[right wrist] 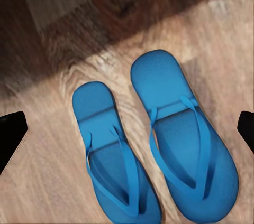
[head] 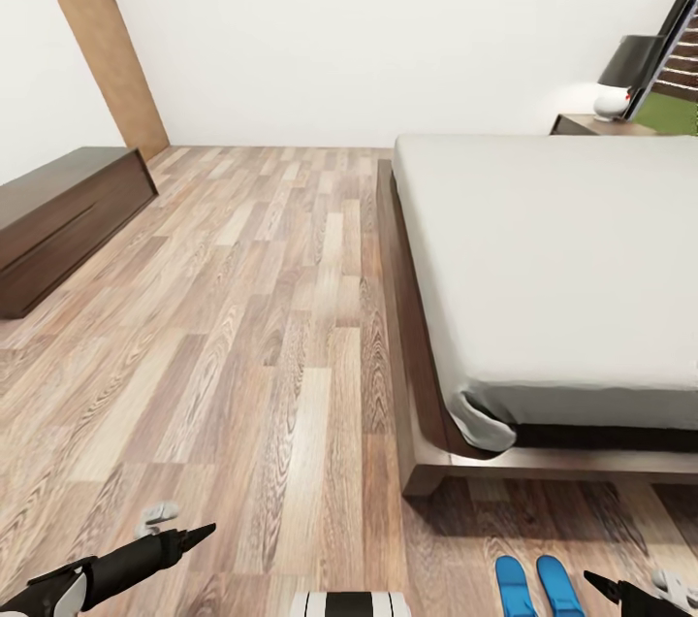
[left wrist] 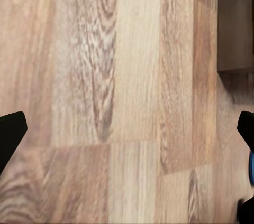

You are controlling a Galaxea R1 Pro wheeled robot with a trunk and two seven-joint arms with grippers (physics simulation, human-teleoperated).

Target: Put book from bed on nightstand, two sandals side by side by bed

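Here, no writing, brand or label can be read on anything in view. The left arm reaches forward low over the wood-plank floor (head: 242, 326), and its gripper (head: 184, 539) sits near the bottom left of the head view, a dark tapered tip pointing toward the bed. In the left wrist view its two black fingers (left wrist: 10, 137) stand far apart at the picture's edges with only bare floor between them, so this claw is spread wide and holds nothing. The right gripper (head: 620, 590) shows at the bottom right of the head view, just beside the two sandals (head: 538, 586). In the right wrist view its black fingers (right wrist: 10, 137) are likewise spread wide, hanging above the pair without touching them, so it too is released.

The sandals (right wrist: 153, 145) are bright blue flip-flops lying flat on the floor, side by side and nearly parallel, close together but apart, straps up. They lie on the floor close to the foot end of the bed (head: 417, 374), a low dark wood frame carrying a pale grey mattress (head: 562, 268).

Beyond the far end of the bed stands a nightstand (head: 591, 125) bearing a lamp (head: 630, 79) with a dark shade. Against the left wall sits a long dark bench-like cabinet (head: 58, 219). No book shows on the visible part of the mattress.
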